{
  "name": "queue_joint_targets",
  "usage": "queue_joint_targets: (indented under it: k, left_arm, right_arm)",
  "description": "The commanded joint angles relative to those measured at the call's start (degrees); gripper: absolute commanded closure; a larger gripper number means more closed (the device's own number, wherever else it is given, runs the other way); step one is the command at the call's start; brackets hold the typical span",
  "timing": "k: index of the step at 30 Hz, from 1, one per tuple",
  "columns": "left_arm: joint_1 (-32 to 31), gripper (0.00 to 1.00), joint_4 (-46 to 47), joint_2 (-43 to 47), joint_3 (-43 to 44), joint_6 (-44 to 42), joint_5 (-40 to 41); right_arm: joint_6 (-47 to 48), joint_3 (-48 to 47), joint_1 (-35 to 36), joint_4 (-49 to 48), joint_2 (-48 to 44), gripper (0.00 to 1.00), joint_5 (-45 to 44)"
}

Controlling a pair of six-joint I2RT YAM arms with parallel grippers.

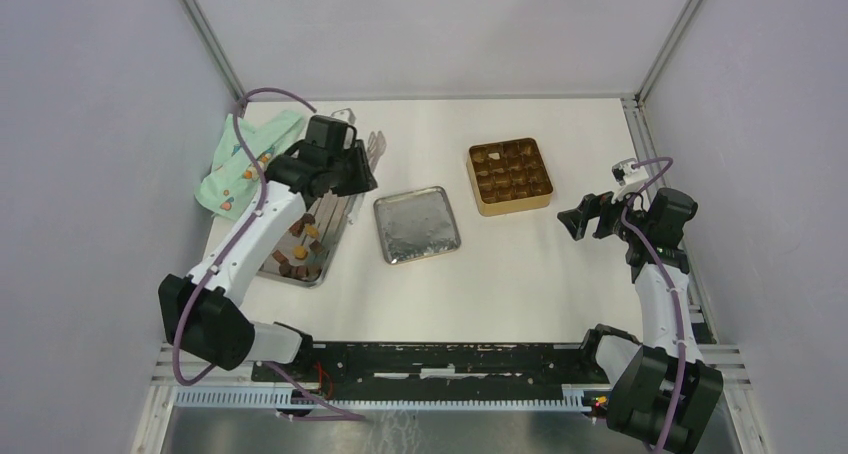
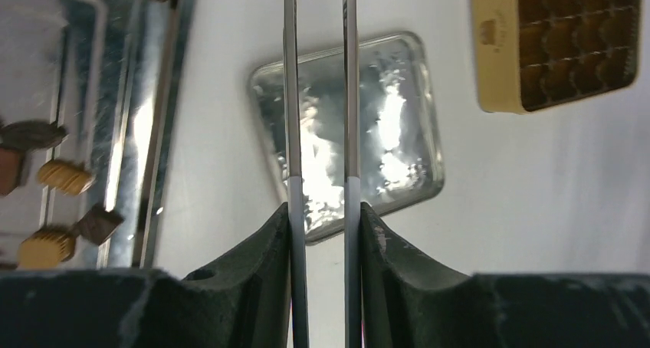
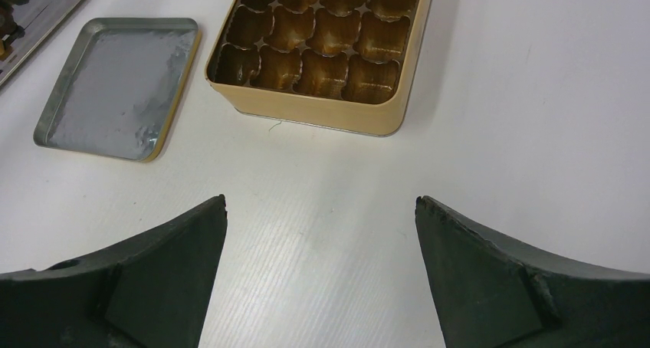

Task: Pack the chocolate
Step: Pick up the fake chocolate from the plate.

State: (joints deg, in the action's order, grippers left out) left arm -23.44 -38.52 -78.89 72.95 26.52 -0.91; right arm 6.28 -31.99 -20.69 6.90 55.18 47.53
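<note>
Top external view: where is the chocolate (image 1: 297,249)?

Loose brown and tan pieces lie in the long metal tray (image 1: 338,214) on the left side of the table (image 1: 520,274), well apart from the gold tin (image 1: 510,206).

What lies between them?

A square silver lid (image 1: 417,226), flat on the table, inside facing up.

And the left gripper (image 2: 324,210)?

Partly closed on a pair of metal tweezers (image 2: 290,95). Its fingers press on both blades, which stay a little apart. The tips run out of the wrist view, so I cannot tell if they hold anything. It hangs near the far end of the tray.

The right gripper (image 3: 321,200)?

Jaws spread wide, nothing between them, above bare table just right of the tin.
</note>
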Motion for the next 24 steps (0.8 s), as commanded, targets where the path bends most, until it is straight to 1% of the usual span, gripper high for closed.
queue_joint_targets:
  k: [1,3,5,9,13,19,24]
  left_arm:
    - [6.04,0.61,-9.84,3.44,-0.09,-2.33,-0.34]
    - [8.14,0.61,-13.11,3.36,-0.26,-3.64,0.7]
    - [9.54,0.61,-16.05,3.08,-0.39,-4.54,3.45]
    - [11.75,0.61,-19.04,2.35,-0.66,-6.17,6.53]
    - [14.22,0.61,-20.82,1.84,-0.2,-7.07,7.49]
    - [18.33,0.6,-20.08,0.54,0.12,-8.71,6.53]
    - [21.34,0.6,-18.41,-2.68,1.8,-10.57,4.89]
  right_arm:
    - [0.13,0.43,-0.24,-2.47,-0.5,0.02,0.54]
    - [-0.03,0.52,-0.23,-2.5,-0.47,0.02,0.63]
    - [-0.13,0.52,-0.19,-2.59,-0.44,0.02,0.72]
    - [-0.22,0.43,-0.23,-2.59,-0.47,0.02,0.89]
    - [-0.26,0.43,-0.26,-2.68,-0.44,0.02,0.9]
    - [-0.4,0.43,-0.24,-2.86,-0.36,0.02,0.99]
    - [-0.57,0.26,-0.24,-2.86,-0.14,0.02,1.25]
